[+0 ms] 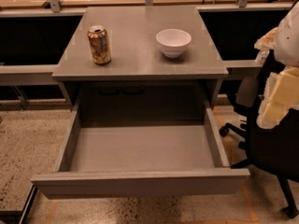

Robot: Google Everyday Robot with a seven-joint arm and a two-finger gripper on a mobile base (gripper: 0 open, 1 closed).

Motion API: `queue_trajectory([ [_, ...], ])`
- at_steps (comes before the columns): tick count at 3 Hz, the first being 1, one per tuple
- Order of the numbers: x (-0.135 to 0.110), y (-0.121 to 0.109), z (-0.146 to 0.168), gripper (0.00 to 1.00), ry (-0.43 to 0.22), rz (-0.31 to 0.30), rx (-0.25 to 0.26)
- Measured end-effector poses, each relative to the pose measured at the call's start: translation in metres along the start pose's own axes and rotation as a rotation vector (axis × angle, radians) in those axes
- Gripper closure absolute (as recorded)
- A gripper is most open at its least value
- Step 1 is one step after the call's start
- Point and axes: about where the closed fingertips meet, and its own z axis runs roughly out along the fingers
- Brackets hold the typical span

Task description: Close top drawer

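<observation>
Speckled stone floor [28, 143] and a row of dark desk bays lie around a grey cabinet standing in the middle of the view. At the right edge hang the pale, blocky parts of the arm, and the cream piece low among them reads as the pincer [279, 99]. It sits up well above the cabinet top and touches nothing. Whether it is spread or pressed together cannot be told from this angle.

Just beneath and behind the pincer is a black office chair [273, 148], with one of its wheels close to the cabinet's right side.

Left of and below the pincer is the top drawer [140, 183], pulled fully out toward the camera, and nothing can be seen in its tray. Its plain front panel runs left to right across the bottom of the view, and its side walls run back into the cabinet.

Farther off, on the cabinet's surface [135, 62], a drinks can [99, 45] stands upright on the left. A white bowl [173, 42] sits on the right, well apart from the can.

The pincer is off to the drawer's right side, not in front of the panel. Closing the drawer looks to call for coming down and round to the panel's near face, then pushing straight back along the side walls. A push near the panel's middle should keep the drawer from skewing. The chair may crowd that path.
</observation>
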Motion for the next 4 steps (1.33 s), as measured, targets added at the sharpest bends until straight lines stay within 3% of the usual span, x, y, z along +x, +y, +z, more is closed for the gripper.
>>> queue_trajectory([
  [1,0.000,0.000,0.000,0.00,0.000,0.000,0.000],
  [2,-0.001,-0.001,-0.002,0.17,-0.003,-0.001,0.010],
  [3,-0.002,0.006,0.018,0.40,-0.022,-0.021,-0.046],
  [4,0.006,0.024,0.050,0.63,0.006,-0.055,-0.115],
])
